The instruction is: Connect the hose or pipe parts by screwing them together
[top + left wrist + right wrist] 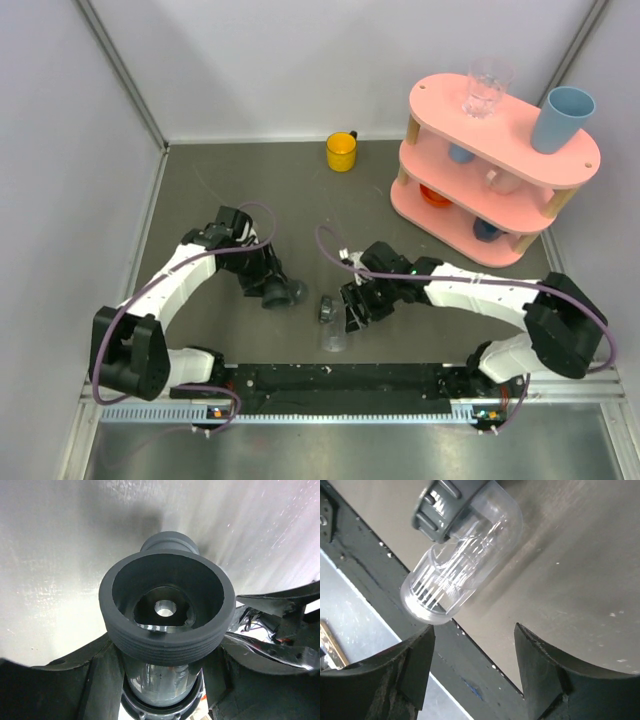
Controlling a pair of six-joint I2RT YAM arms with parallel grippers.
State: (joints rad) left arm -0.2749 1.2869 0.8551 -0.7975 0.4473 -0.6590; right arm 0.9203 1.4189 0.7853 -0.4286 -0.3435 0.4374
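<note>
In the left wrist view the dark grey T-shaped fitting [166, 611] fills the frame. Its threaded round end faces the camera. My left gripper [160, 672] is shut on the fitting's barrel, a finger on each side. From above, that fitting [281, 293] hangs at the left gripper [264, 284], left of centre. The short clear piece with the grey collar [462, 550] lies on its side on the table by the front edge, and is seen from above as the clear piece [333, 328]. My right gripper [472, 645] is open just beside it, with nothing between its fingers.
A yellow cup [341, 151] stands at the back centre. At the back right is a pink tiered shelf [440, 105] holding a clear drinking glass [487, 88], a blue cup [563, 118] and small items. A black rail [350, 378] runs along the near edge.
</note>
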